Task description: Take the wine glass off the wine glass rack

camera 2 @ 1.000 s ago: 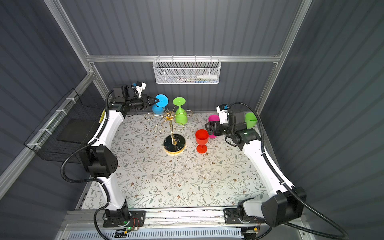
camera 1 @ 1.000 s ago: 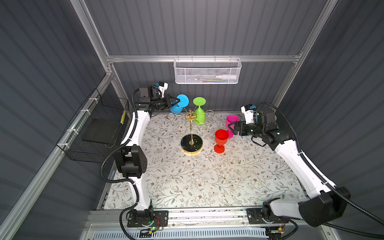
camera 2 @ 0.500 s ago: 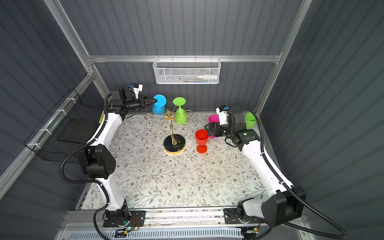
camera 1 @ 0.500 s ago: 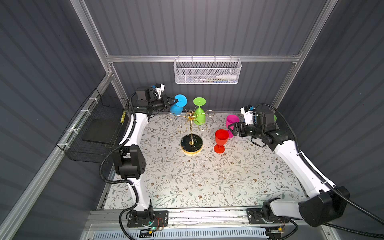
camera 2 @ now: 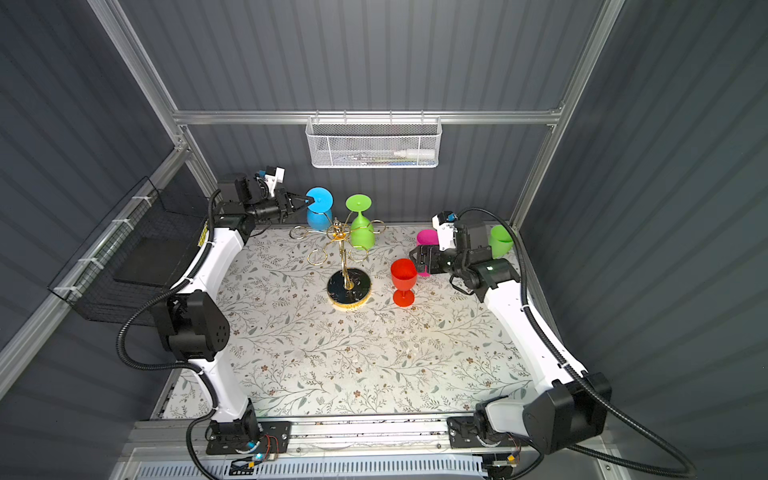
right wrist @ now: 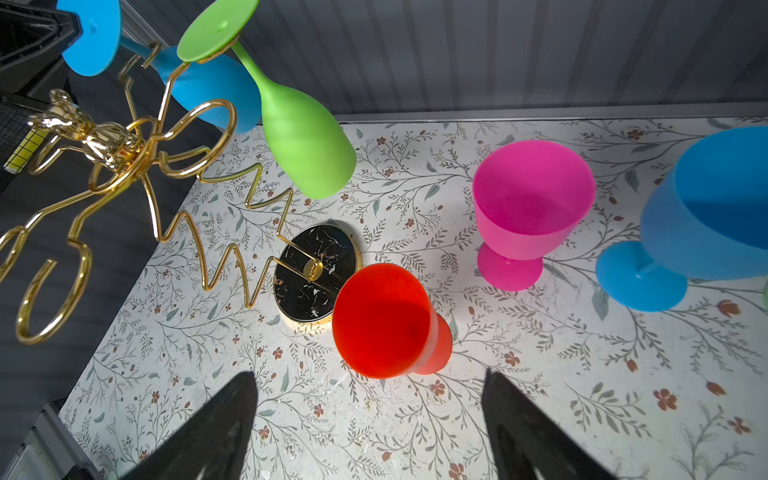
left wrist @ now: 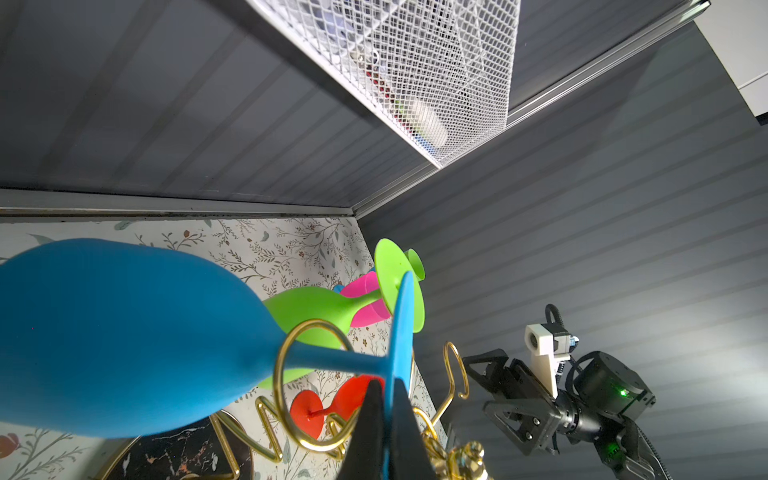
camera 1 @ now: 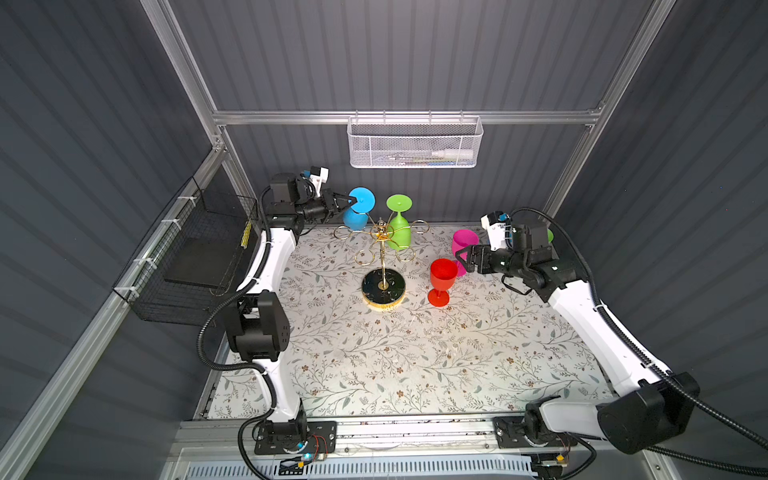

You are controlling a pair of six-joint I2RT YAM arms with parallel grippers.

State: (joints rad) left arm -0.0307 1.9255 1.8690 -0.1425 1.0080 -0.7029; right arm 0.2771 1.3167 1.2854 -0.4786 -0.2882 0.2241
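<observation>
The wine glass rack point(camera 1: 381, 266) point(camera 2: 344, 266) point(right wrist: 124, 145) is a gold wire stand on a round black base at mid-table. A blue wine glass point(camera 1: 354, 218) point(camera 2: 319, 220) point(left wrist: 124, 332) hangs upside down from it, its stem running through a gold loop point(left wrist: 282, 374). My left gripper point(camera 1: 348, 202) point(camera 2: 306, 200) point(left wrist: 384, 384) is shut on the edge of that glass's round foot point(right wrist: 89, 33). A green glass point(camera 1: 399, 232) point(camera 2: 362, 237) point(right wrist: 307, 141) hangs beside it. My right gripper point(camera 1: 463, 262) point(camera 2: 417, 262) point(right wrist: 368, 374) hangs open and empty beside the red glass point(camera 1: 442, 274) point(right wrist: 382, 320).
Right of the rack, the red glass point(camera 2: 403, 276), a pink glass point(camera 1: 465, 243) point(right wrist: 532, 199) and another blue glass point(right wrist: 715, 208) stand upright on the floral table. A green cup point(camera 2: 500, 241) sits behind the right arm. A white mesh basket point(camera 1: 415, 145) hangs on the back wall and a black wire basket point(camera 1: 195, 257) on the left.
The left arm has drawn back slightly to the left with the blue glass's foot in its grip. The right arm has barely moved.
</observation>
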